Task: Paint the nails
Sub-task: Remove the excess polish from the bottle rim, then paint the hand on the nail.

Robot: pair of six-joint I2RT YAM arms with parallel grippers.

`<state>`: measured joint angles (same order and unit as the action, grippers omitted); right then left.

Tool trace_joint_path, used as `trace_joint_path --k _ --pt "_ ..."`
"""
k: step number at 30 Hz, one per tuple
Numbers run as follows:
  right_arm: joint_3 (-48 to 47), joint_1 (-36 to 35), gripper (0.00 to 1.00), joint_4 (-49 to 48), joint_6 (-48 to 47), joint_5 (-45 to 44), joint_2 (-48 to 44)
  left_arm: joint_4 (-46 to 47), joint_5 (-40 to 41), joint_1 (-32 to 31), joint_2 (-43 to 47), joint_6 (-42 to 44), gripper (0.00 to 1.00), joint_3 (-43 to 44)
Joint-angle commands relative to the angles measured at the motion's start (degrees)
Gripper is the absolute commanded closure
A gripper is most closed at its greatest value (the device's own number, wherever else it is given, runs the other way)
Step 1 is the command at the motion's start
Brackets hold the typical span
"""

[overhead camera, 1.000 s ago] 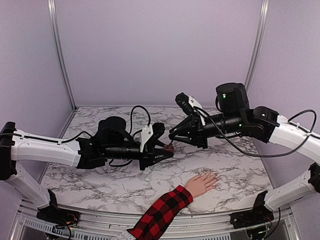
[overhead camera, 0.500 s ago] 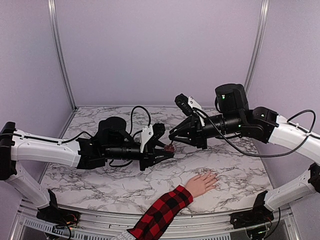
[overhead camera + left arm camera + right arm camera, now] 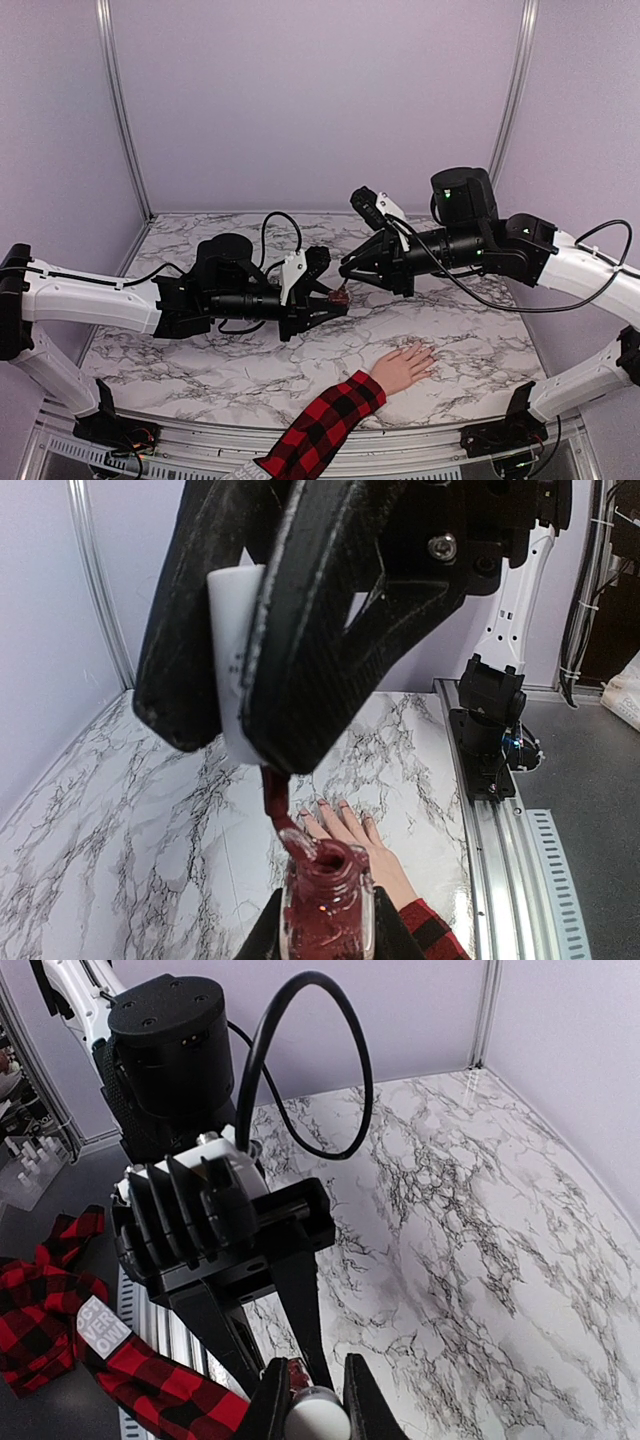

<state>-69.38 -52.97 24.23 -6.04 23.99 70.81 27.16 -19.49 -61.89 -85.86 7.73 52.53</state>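
Observation:
The pale hand [image 3: 405, 365] with a red-and-black plaid sleeve [image 3: 320, 430] lies flat on the marble table, front centre. Its nails [image 3: 343, 805] show in the left wrist view as tiny tips, some tinted reddish. My left gripper [image 3: 338, 298] is shut on the open dark-red polish bottle [image 3: 325, 905], held above the table. My right gripper [image 3: 347, 268] is shut on the white cap [image 3: 318, 1422]. The cap's brush [image 3: 275, 805], coated in red, touches the bottle's rim. Both grippers hover behind and left of the hand.
A black cable loop [image 3: 280, 225] arches over the left arm. An aluminium rail [image 3: 500, 820] runs along the table's front edge, with the right arm's base [image 3: 490, 710] on it. Purple walls and metal corner posts [image 3: 118, 110] close in the table.
The right gripper with the cap has shifted very slightly. The left arm, bottle and hand have not visibly moved.

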Motion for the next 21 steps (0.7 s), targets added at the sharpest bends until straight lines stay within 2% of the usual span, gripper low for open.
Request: trace_joint_path --k 1,9,14,21 --pt "-1.62 0.01 1.0 0.46 -0.02 -1.67 -2.39 2.81 0.02 -0.16 0.38 0.07 1.0 0.66" --pt "-0.2 2.83 1.0 -0.35 1.89 -1.75 -5.76 2.77 0.35 -0.14 0.33 -0.09 1.0 0.58" --pt "5.11 9.5 1.0 -2.69 5.6 -0.36 -9.4 2.81 0.66 0.01 0.47 -0.28 1.0 0.48" --pt "11.17 14.2 1.0 -2.34 10.36 -5.92 -13.23 2.79 1.35 0.34 -0.02 -0.93 1.0 0.64"
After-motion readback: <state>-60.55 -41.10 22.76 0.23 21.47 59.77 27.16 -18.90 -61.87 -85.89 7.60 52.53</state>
